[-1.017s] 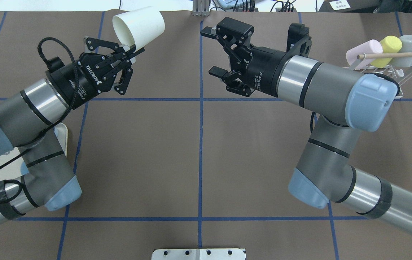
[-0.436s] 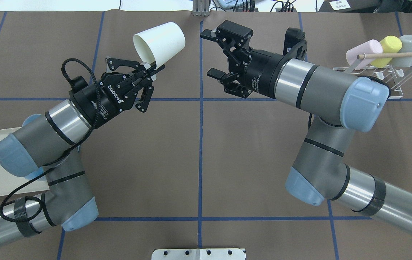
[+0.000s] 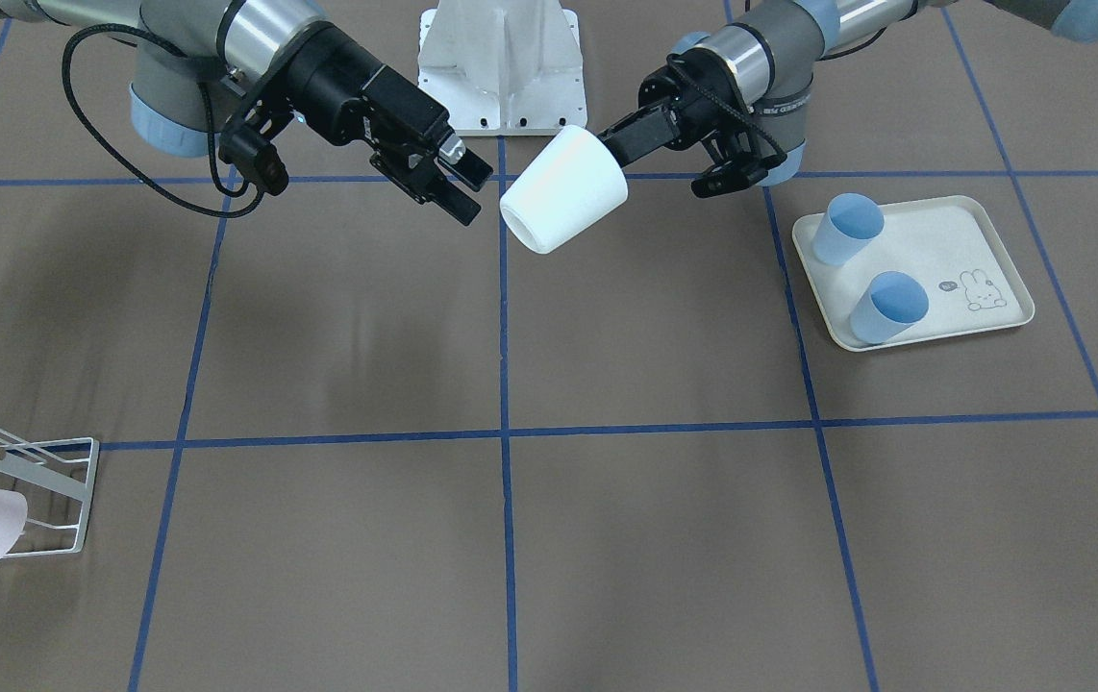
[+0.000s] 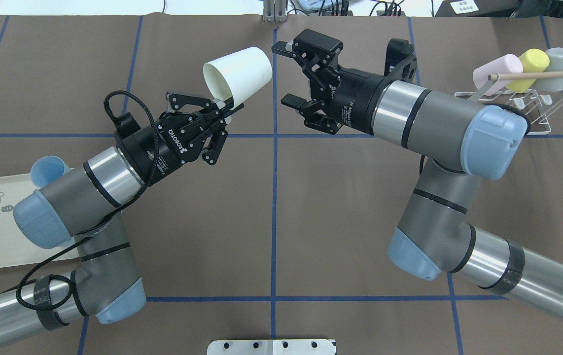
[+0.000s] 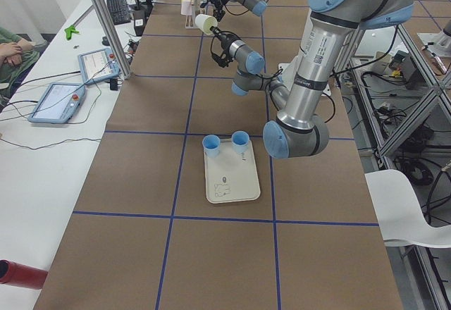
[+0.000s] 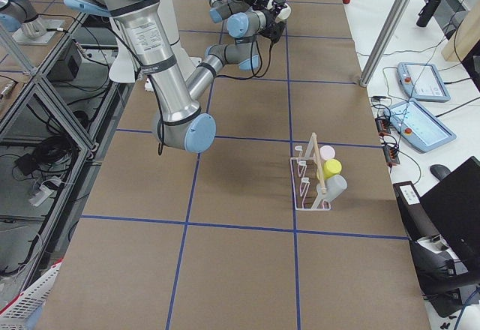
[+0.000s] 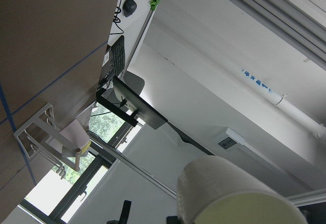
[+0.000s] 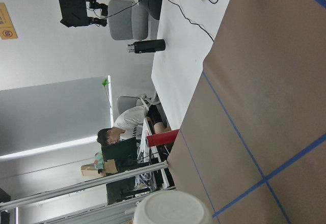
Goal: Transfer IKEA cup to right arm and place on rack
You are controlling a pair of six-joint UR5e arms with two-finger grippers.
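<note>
A brown table cover point(image 3: 645, 538) bears a grid of blue tape lines point(image 3: 503, 432). In the front-facing view, at 3 o'clock from the table's middle, lies a cream tray point(image 3: 943, 245) with a rabbit print point(image 3: 984, 288) at its 4 o'clock; 2 pale blue cups stand on it, 1 point(image 3: 849, 227) at the tray's 10 o'clock, the other point(image 3: 885, 306) at its 7 o'clock, apart. In the overhead view, at 2 o'clock, 3 cups lie side by side: pink cup point(image 4: 497, 69); yellow cup point(image 4: 533, 61); grey cup point(image 4: 559, 61). In the exterior left view a white side table point(image 5: 35, 162) at 9 o'clock carries 2 tablet-like pendants point(image 5: 58, 102), a keyboard point(image 5: 118, 8) at 11 o'clock and a red cylinder point(image 5: 21, 273) at 7 o'clock; a white chair point(image 5: 412, 211) stands at 3 o'clock.
</note>
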